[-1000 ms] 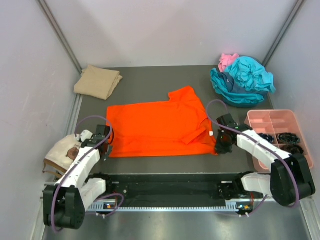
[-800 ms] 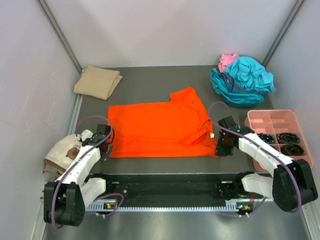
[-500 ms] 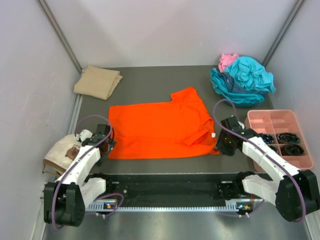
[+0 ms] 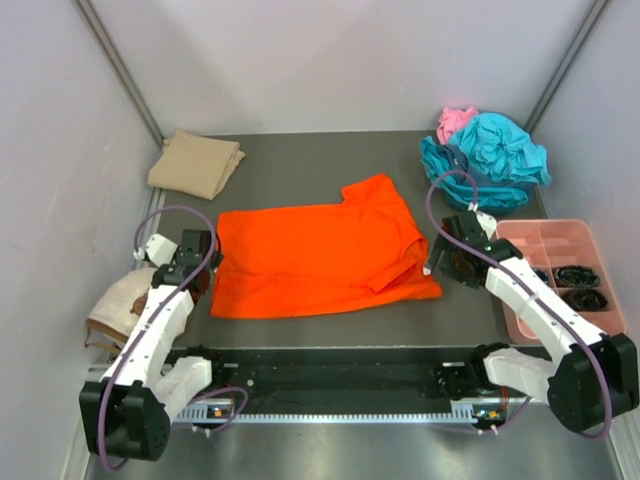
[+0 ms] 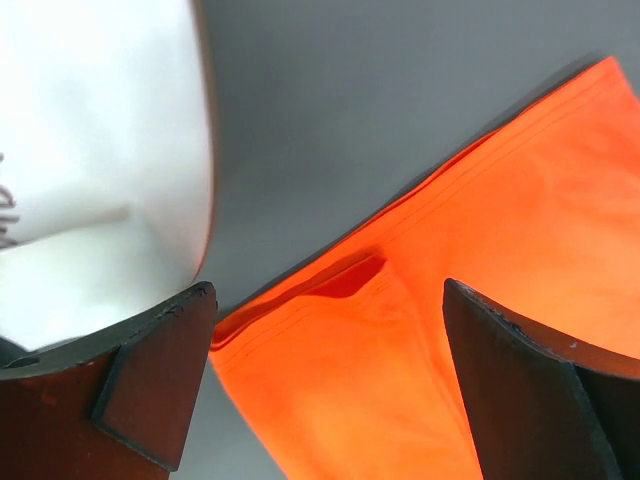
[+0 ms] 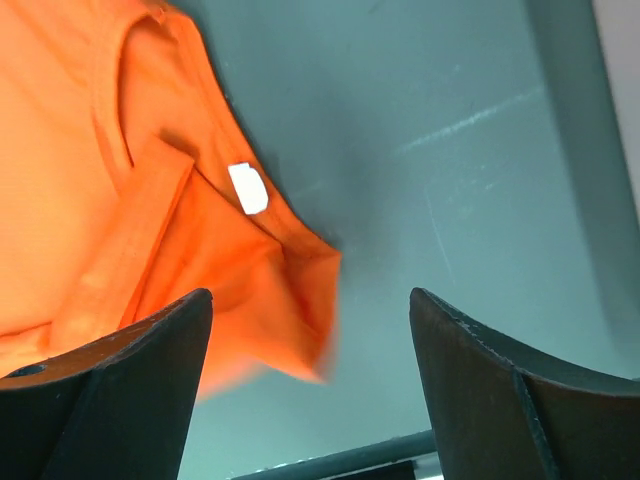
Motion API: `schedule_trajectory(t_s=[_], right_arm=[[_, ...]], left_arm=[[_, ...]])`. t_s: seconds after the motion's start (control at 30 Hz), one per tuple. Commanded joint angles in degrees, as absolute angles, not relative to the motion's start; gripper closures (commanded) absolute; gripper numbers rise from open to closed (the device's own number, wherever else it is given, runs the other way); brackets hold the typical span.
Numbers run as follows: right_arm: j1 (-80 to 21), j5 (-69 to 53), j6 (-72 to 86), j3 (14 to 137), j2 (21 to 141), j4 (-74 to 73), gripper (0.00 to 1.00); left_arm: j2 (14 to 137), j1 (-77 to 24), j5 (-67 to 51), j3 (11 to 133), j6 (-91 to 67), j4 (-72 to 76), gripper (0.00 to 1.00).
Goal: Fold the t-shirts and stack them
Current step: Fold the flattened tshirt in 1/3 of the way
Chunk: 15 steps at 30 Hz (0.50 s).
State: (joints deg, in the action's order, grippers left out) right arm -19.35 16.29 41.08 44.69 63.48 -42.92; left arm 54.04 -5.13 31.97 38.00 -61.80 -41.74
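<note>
While the orange t-shirt (image 4: 315,260) lies flat on the tabletop (image 4: 320,160), the left end effector (image 4: 192,262) and the right end effector (image 4: 448,262) hang by its near corners, both spread, gripping nothing. The next fold likely wants matched pinches on both edges, lifted together to avoid skew.

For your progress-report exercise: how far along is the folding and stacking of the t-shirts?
Done: the tan t-shirt looks folded at the far left. In hand: the orange t-shirt lies partly folded in the middle, the left gripper and right gripper open at its ends, holding nothing. Left: finishing it, the teal t-shirts and pink t-shirt, crumpled in a heap at the far right; nothing is stacked yet.
</note>
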Motion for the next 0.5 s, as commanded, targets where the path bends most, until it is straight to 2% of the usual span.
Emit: schedule_trajectory(t_s=[0.0, 0.2, 0.47], right_arm=[[-19.51, 19.86, 39.02, 47.29, 60.13, -45.61, 0.21], [-19.51, 18.91, 39.11, 46.59, 55.38, -46.5, 0.21], [-21.88, 2.47, 35.25, 41.48, 61.06, -27.89, 0.21]], left_arm=[[56.07, -5.1, 34.19, 41.31, -60.12, -39.03, 0.01], [57.74, -5.1, 31.82, 39.73, -59.15, -35.86, 0.01], [62.04, -5.1, 27.34, 38.14, -55.73, -27.0, 0.01]])
